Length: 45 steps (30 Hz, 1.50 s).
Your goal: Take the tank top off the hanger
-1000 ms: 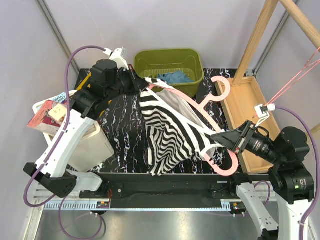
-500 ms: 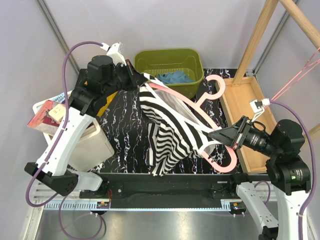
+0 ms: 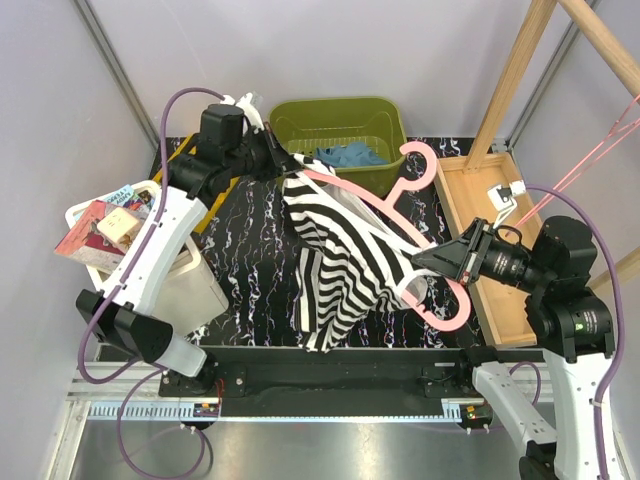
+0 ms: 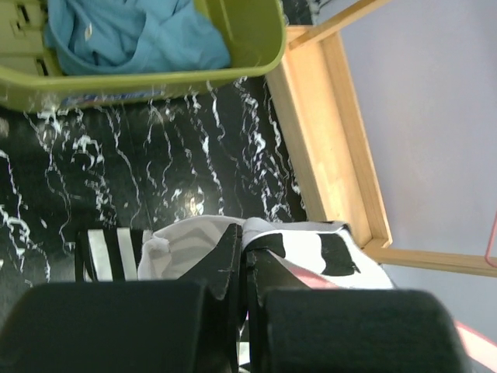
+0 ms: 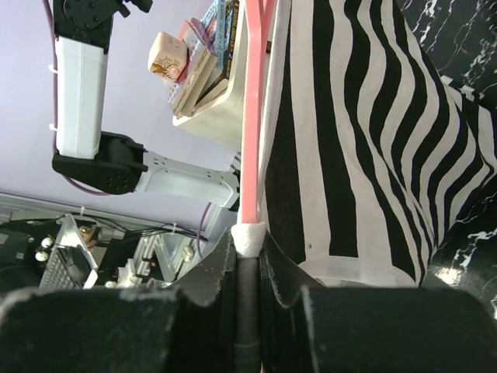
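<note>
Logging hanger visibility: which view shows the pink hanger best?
Top external: pink hanger visible hook to end, under the tank top. Right wrist: one bar in the right hand. Left wrist: a pink sliver.

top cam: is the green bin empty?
No, a blue cloth lies crumpled inside the green bin.

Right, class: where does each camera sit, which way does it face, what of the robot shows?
Top external: above and behind, looking down on the table; left arm and right arm show.
Left wrist: faces past the left gripper, shut on the tank top, towards the basket.
Right wrist: looks along the hanger, clamped in the right gripper.
Both wrists share the tank top.
</note>
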Each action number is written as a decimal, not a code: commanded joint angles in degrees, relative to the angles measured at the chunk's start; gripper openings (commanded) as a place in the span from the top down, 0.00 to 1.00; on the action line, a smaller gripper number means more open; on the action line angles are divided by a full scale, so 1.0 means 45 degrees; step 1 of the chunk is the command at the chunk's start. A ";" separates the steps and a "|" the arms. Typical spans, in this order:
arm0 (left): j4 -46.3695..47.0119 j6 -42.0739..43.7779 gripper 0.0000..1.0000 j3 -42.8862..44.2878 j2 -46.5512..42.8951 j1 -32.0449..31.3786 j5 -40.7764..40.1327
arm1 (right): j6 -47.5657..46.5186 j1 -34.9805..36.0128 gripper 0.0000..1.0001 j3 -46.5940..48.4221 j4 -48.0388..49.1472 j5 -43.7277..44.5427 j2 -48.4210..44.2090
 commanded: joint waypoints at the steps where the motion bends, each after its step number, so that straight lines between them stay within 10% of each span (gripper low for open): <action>1: -0.0049 0.0396 0.96 0.0776 0.0083 0.0352 -0.0243 | -0.0971 0.0050 1.00 0.0994 0.0681 -0.0326 -0.0011; 7: -0.0167 0.1294 0.83 0.0718 0.0024 0.0352 0.0966 | -0.1908 0.0051 1.00 0.1072 0.0662 -0.0499 0.0749; 21: -0.0828 0.1044 1.00 0.1577 0.0238 0.0273 0.0990 | -0.3003 0.0050 1.00 0.1130 0.0135 -0.1849 0.1768; 45: -0.2667 0.1160 1.00 0.1596 0.0649 0.1289 -0.0029 | -0.0486 0.0050 1.00 0.0370 -0.0062 0.3283 -0.1338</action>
